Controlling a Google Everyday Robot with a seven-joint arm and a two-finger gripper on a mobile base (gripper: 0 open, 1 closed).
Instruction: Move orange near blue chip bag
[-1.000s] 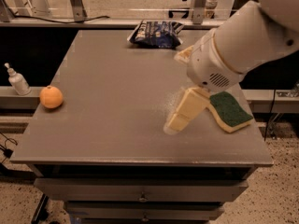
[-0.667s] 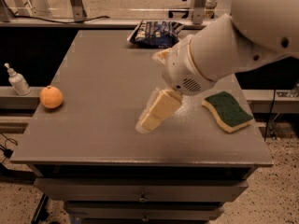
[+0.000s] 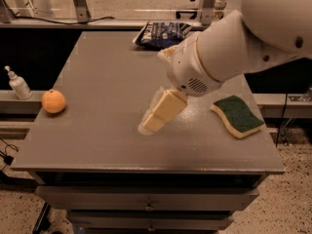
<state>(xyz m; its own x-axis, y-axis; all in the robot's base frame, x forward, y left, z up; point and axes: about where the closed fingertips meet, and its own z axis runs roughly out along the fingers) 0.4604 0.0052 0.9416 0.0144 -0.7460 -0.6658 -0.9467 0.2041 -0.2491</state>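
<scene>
The orange (image 3: pixel 53 101) sits at the left edge of the grey table (image 3: pixel 112 82), near the front. The blue chip bag (image 3: pixel 163 34) lies at the table's far edge, partly hidden behind my arm. My gripper (image 3: pixel 152 123) hangs over the middle of the table, its cream fingers pointing down and to the left, well to the right of the orange and nearer the front than the bag. It holds nothing that I can see.
A green and yellow sponge (image 3: pixel 239 116) lies near the right edge of the table. A small white pump bottle (image 3: pixel 18 84) stands on a ledge left of the table. My large white arm (image 3: pixel 234 48) covers the table's right rear part.
My gripper has moved left across the table, from beside the sponge toward the middle and the orange. The orange, bag and sponge have not moved.
</scene>
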